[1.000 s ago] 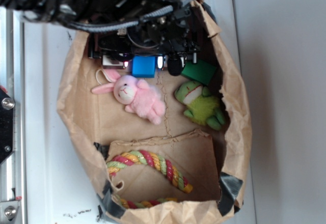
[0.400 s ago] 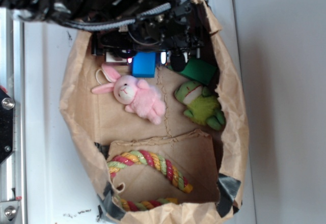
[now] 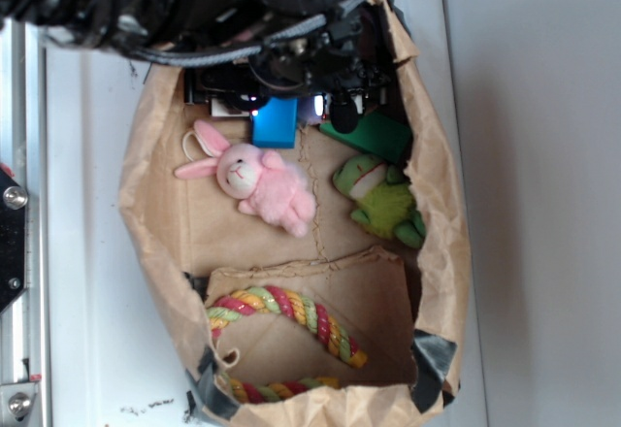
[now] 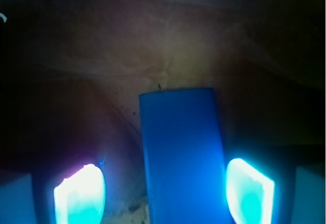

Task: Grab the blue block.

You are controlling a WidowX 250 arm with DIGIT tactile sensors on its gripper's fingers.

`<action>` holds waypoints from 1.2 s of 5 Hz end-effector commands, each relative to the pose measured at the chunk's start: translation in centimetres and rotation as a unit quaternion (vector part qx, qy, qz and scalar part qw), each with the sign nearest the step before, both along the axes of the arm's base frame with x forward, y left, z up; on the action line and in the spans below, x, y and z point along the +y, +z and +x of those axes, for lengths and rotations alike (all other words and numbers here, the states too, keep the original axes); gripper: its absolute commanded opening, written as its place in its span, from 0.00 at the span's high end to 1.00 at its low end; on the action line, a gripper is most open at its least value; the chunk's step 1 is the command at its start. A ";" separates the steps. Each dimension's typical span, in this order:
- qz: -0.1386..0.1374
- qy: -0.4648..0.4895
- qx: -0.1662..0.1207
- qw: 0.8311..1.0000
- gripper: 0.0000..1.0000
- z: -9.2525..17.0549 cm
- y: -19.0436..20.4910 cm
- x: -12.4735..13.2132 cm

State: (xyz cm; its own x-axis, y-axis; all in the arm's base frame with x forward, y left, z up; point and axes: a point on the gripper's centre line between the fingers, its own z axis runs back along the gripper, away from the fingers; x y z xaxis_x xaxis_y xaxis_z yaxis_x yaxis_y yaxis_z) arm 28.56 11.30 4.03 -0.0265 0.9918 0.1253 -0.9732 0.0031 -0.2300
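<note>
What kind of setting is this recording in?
Likely a lab bench, not a home: a crumpled paper bag, taped at its corners, serves as a bin on a white surface. It holds toys: a pink plush bunny, a green plush frog, a rope toy and the blue block.

One smooth bright blue rectangular block (image 3: 275, 122), one green block (image 3: 375, 135), one fluffy pink plush bunny (image 3: 254, 181), one green plush frog (image 3: 383, 200), one braided multicoloured rope toy (image 3: 286, 315), all in one crumpled brown paper bag (image 3: 155, 223).
</note>
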 end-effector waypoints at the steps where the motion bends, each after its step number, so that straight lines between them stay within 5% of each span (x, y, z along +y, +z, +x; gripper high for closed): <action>1: 0.015 -0.009 -0.009 1.000 0.00 -1.4 -0.5 0.6; 6: -0.002 -0.025 -0.001 1.000 0.00 -1.7 1.4 0.7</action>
